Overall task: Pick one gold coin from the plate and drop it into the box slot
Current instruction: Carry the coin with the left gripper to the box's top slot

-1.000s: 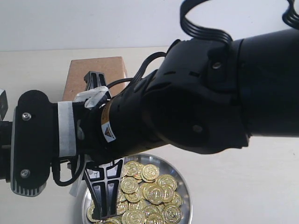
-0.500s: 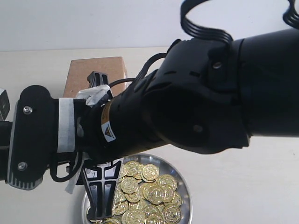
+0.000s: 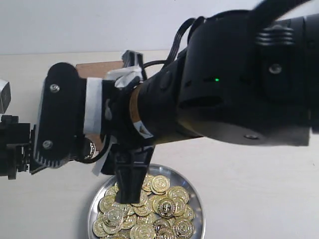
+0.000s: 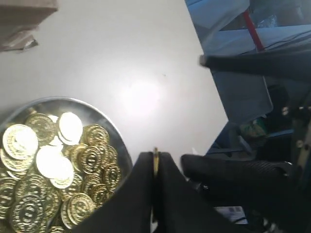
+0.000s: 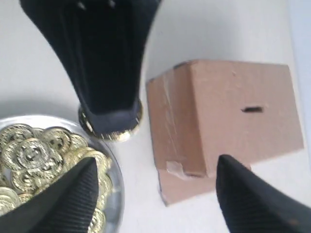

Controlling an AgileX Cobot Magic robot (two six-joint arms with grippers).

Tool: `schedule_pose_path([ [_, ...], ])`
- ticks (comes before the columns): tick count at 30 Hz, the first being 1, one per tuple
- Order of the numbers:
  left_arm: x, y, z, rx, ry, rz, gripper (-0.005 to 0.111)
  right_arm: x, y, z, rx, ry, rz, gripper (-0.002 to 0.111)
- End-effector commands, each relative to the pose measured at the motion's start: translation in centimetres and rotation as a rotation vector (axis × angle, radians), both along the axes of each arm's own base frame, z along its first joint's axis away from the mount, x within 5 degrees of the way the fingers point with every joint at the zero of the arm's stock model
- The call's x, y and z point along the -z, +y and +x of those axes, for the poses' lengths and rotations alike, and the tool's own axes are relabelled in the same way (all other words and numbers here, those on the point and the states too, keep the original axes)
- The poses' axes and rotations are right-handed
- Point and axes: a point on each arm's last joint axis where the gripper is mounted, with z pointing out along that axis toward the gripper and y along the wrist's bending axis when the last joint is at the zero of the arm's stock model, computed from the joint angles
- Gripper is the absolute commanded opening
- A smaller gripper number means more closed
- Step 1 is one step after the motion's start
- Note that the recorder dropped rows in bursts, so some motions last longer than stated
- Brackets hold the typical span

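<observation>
The pale tabletop (image 4: pixel 121 58) carried everything you were working with. On it stood the brown cardboard box (image 5: pixel 218 131), and just beside the box lay the round silver plate (image 3: pixel 192 186), heaped with gold coins (image 3: pixel 164 204).

Your left hand (image 4: pixel 155 161) was raised above the plate's rim, its two black fingers pressed together on a single gold coin (image 4: pixel 155 164). From the left wrist you saw that coin edge-on, a thin bright line pinched between the fingertips. From the right wrist it showed as a gold disc peeping out at the end of the dark finger, over the strip of tabletop between the plate's rim and the near corner of the box.

Your right hand (image 5: pixel 155 162) hung with its fingers spread wide apart, gripping nothing.

The slot (image 5: pixel 251 109), a short dark slit in the box's top face, lay well apart from the held coin, across most of that face.
</observation>
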Motion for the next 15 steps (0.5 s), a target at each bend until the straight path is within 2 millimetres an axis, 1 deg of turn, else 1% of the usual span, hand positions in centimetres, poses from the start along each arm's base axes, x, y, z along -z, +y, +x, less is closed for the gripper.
schedule_pose_path([
  [1,-1.0,0.7,1.6,-0.105,-0.025,0.14,0.0,-0.7,-2.5,0.2,0.315,0.042,-0.042,0.059],
  [2,-1.7,0.7,2.0,-0.119,-0.047,0.16,0.0,-0.6,-2.8,0.1,0.382,0.065,-0.036,0.054],
  [3,-2.6,0.8,2.4,-0.13,-0.071,0.17,0.0,-0.6,-3.1,0.1,0.449,0.087,-0.025,0.042],
  [4,-3.4,0.8,2.7,-0.135,-0.079,0.172,0.0,-0.5,-3.3,0.0,0.474,0.1,-0.028,0.032],
  [5,-4.3,0.6,3.1,-0.123,-0.119,0.177,0.0,-0.5,-3.4,0.0,0.501,0.108,-0.032,0.019],
  [7,-5.5,-0.1,3.8,-0.122,-0.187,0.201,0.0,-0.4,-3.5,-0.1,0.519,0.127,-0.029,0.0],
  [10,-6.4,-1.4,4.5,-0.186,-0.279,0.268,0.0,-0.2,-3.6,-0.3,0.535,0.152,-0.037,0.0],
  [12,-6.8,-1.8,4.9,-0.242,-0.326,0.31,0.0,-0.2,-3.7,-0.4,0.546,0.156,-0.052,0.0],
  [15,-7.6,-1.9,5.7,-0.338,-0.39,0.357,0.0,-0.1,-3.9,-0.4,0.559,0.162,-0.068,0.0],
])
